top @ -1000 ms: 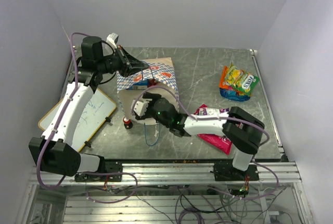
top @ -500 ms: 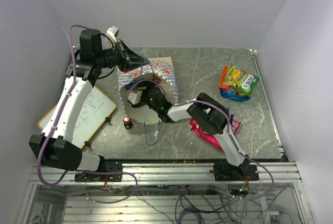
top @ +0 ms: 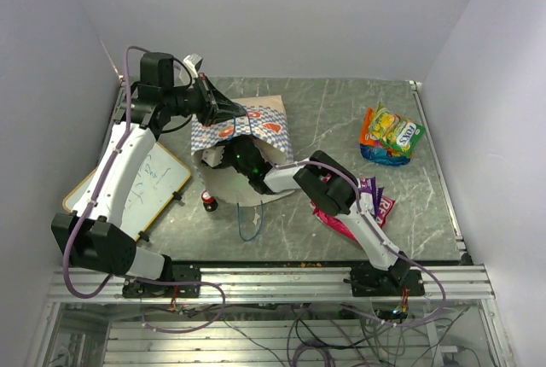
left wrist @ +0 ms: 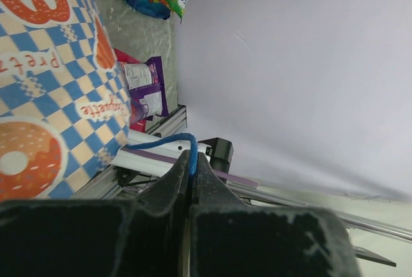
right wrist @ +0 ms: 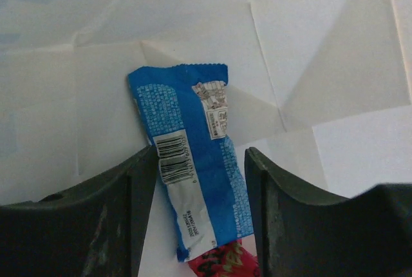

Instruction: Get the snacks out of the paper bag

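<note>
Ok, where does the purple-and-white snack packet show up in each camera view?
Top external: the purple-and-white shiny snack packet lies just right of centre.
Left wrist: the packet is left of centre, above the middle.
Right wrist: not in it.
Shared landmark: the cream paper bag with blue-and-white checkered band; the right wrist sees only its plain inside.

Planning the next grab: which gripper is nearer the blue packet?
Right. The right gripper straddles the blue packet inside the paper bag; the left gripper pinches the bag's cord handle, outside.
</note>
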